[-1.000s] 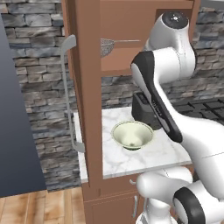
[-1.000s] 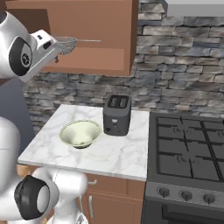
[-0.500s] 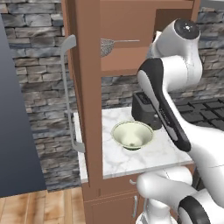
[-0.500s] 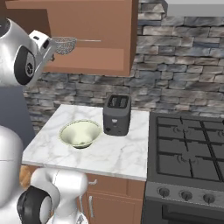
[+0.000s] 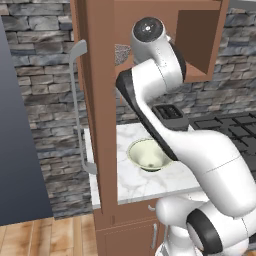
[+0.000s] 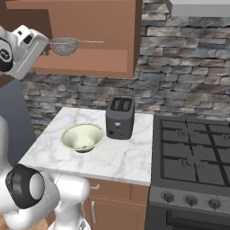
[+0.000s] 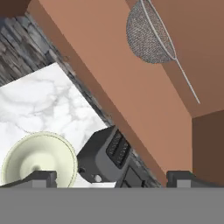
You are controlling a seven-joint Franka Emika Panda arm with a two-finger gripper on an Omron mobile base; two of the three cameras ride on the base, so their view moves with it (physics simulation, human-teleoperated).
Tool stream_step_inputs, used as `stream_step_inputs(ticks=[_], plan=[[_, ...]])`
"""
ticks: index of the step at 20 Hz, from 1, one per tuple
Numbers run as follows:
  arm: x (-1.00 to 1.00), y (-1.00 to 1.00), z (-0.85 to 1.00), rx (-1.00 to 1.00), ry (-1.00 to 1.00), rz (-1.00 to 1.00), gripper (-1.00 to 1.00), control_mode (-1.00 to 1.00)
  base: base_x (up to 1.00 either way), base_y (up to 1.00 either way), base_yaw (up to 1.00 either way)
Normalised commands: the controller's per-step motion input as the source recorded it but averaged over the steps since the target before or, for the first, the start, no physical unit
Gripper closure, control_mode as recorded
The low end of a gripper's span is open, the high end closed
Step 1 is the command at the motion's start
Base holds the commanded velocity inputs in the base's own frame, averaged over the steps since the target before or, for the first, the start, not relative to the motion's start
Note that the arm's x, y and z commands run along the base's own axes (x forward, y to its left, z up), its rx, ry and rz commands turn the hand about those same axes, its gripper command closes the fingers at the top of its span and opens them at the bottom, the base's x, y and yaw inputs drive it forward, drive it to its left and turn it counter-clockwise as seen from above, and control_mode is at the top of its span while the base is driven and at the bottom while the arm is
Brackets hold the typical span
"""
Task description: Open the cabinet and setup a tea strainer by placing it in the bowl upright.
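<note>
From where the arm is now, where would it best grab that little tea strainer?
Probably the mesh cup's rim, coming in through the open cabinet front. The tea strainer sits on the shelf with its thin handle pointing away from the open end effector, so the cup is the nearer part.

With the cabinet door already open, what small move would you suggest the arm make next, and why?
Probably ease the open gripper forward toward the tea strainer and line up on its mesh cup. The strainer sits inside the cabinet, apart from the fingers, which hold nothing, and the bowl on the counter has nothing in it.
</note>
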Motion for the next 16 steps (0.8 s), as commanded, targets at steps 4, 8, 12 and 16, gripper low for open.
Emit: stream_step_inputs(ticks=[4, 8, 12, 16], plan=[[0.60, 0.20, 0.00, 0.00, -0.14, -0.05, -1.00, -1.00, 0.00, 0.00, 0.00], [0.51, -0.02, 0.01, 0.00, -0.20, 0.08, -1.00, -1.00, 0.00, 0.00, 0.00], [0.35, -0.32, 0.00, 0.00, -0.02, 0.18, -1.00, -1.00, 0.00, 0.00, 0.00], [0.24, -0.23, 0.00, 0.02, 0.00, 0.14, -1.00, -1.00, 0.00, 0.00, 0.00]])
